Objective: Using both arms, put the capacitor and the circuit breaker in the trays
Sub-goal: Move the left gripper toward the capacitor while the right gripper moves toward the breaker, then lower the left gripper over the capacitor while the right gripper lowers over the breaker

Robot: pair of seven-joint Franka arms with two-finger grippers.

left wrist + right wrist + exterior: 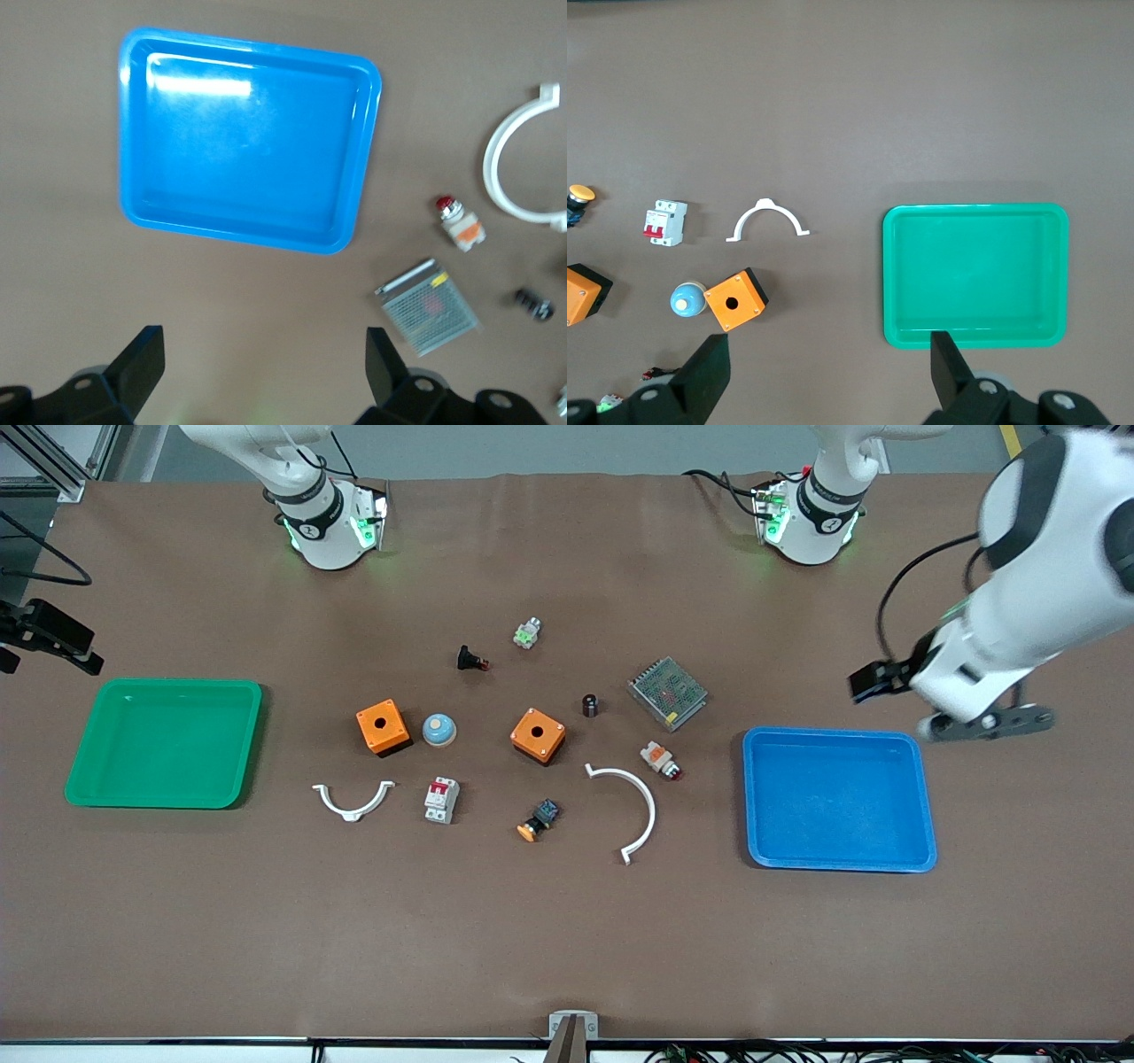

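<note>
The right gripper is hanging up in the air at the right arm's end of the table, next to the green tray, with its fingers spread wide and nothing between them. The tray itself is sitting bare.

Moving along the clutter in the middle: a small white clamp is lying nearer the front camera than one orange box, which is sitting just beside a blue-domed button. The circuit breaker is lying on the table just beside that clamp, nearer the front camera than the domed button, red section showing.

Then the second orange box, and the capacitor is standing upright on the table between that box and the metal mesh power supply. A bigger white clamp is lying near the blue tray.

The left gripper is hovering over bare table beside the blue tray, at the left arm's end, claw wide apart too, holding nothing.
</note>
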